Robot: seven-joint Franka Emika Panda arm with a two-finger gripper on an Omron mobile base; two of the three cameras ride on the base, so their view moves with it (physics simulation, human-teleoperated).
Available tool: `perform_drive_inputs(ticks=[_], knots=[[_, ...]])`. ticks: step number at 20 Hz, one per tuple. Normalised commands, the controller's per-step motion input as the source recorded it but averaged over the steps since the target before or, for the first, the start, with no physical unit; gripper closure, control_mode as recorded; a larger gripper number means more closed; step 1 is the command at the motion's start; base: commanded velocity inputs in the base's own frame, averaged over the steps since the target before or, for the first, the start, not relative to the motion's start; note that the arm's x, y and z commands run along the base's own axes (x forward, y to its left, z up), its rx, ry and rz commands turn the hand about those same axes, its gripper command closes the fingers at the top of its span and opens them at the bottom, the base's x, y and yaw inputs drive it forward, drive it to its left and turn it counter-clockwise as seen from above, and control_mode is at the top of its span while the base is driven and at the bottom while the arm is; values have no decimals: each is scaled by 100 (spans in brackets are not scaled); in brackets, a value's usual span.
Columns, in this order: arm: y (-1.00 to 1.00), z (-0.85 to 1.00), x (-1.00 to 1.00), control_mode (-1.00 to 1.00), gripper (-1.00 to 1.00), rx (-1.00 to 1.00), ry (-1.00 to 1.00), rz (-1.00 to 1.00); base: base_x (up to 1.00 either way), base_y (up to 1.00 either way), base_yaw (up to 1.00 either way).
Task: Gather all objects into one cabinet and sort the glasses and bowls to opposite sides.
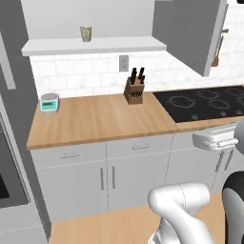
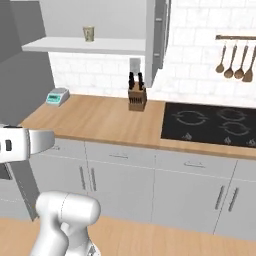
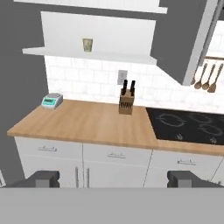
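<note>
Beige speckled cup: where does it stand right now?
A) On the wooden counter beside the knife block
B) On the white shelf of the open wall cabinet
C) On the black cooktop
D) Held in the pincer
B: the beige speckled cup stands upright on the white shelf of the open wall cabinet, well above the knife block on the wooden counter.

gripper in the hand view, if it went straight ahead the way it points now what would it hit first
Probably the knife block or the wooden counter around it. The open gripper looks toward that spot across free space. Depth is unclear, so this is a rough guess.
</note>
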Motion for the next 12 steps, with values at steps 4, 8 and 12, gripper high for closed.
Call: perform_drive_inputs(ticks=[4,8,12], knots=[[0,0,0,100,-100,0,0,0,5,89,0],[0,0,0,100,-100,0,0,0,35,61,-1],[0,0,0,100,-100,0,0,0,70,22,-2]])
